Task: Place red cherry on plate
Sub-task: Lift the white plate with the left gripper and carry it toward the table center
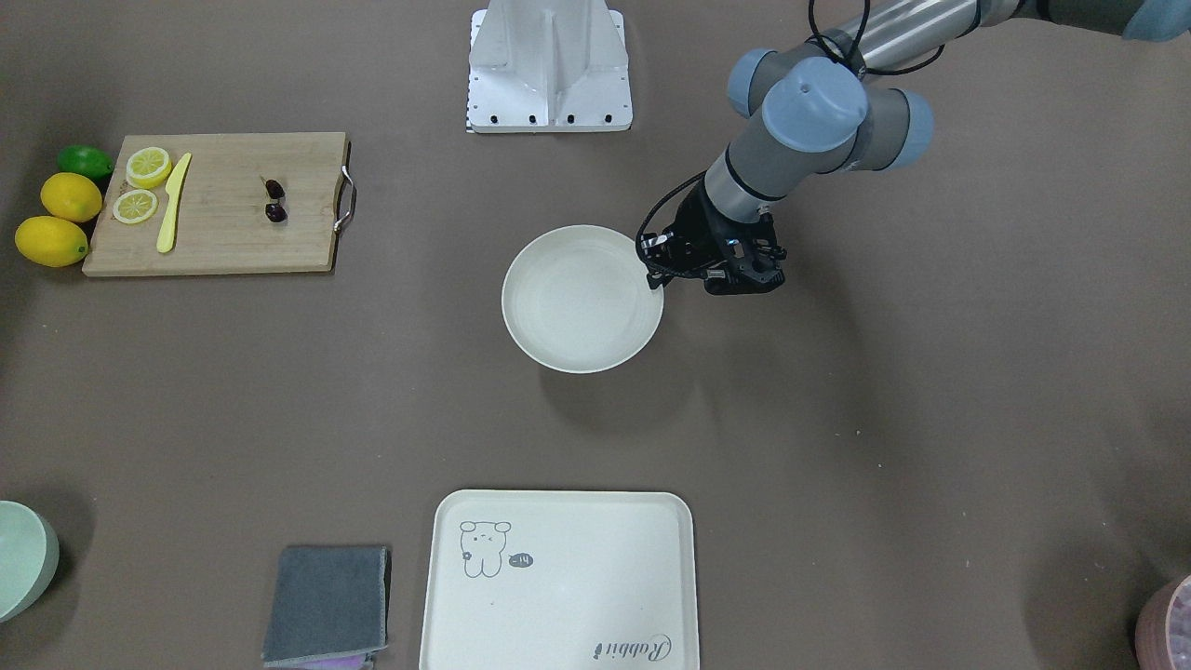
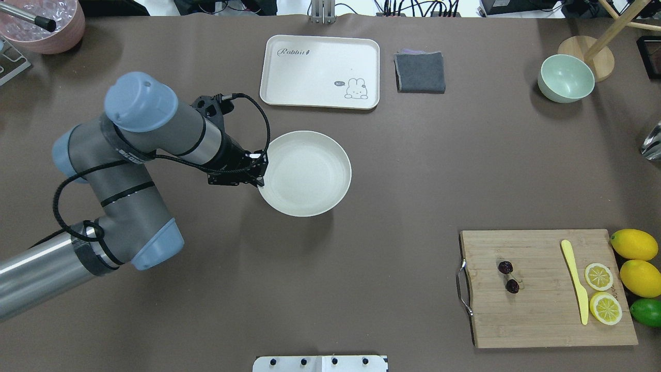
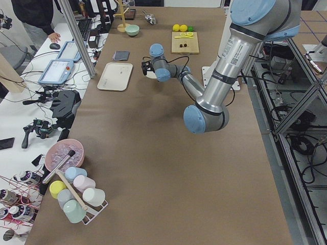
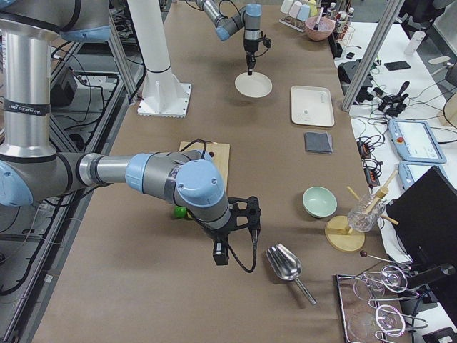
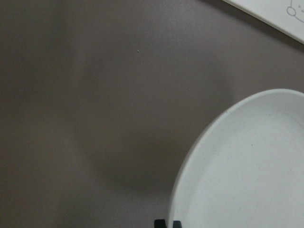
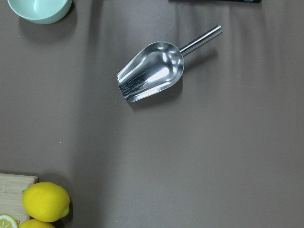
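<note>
Closest to the front-facing camera lies a cream tray (image 1: 558, 577) with a rabbit drawing, and a folded grey cloth (image 1: 327, 603) lies just to its left. Farther in, near the middle of the table, is the plate (image 1: 582, 298). It is bare inside and casts a wide, offset shadow on the brown table cover.

The left gripper (image 2: 261, 175) points down at the plate's edge on the robot's left side. In the left wrist view its two black fingertips (image 5: 160, 223) sit close together with the rim between them, so it looks clamped on the plate.

The red cherry (image 1: 274, 200) lies on a wooden cutting board (image 2: 547, 289) at the near right of the overhead view, toward the board's handle end. It is well apart from the plate and from the left gripper. On the same board, toward its other end, are a yellow knife (image 1: 173, 202) and two lemon slices (image 1: 149, 166). Two lemons (image 1: 71, 196) and a lime (image 1: 86, 162) sit just off that end.

The right gripper (image 4: 220, 259) hangs over bare table beyond the lemons, near a metal scoop (image 6: 152, 71) and some way from the cherry. Its fingers are wide apart. A pale green bowl (image 6: 40, 8) stands past the scoop.
</note>
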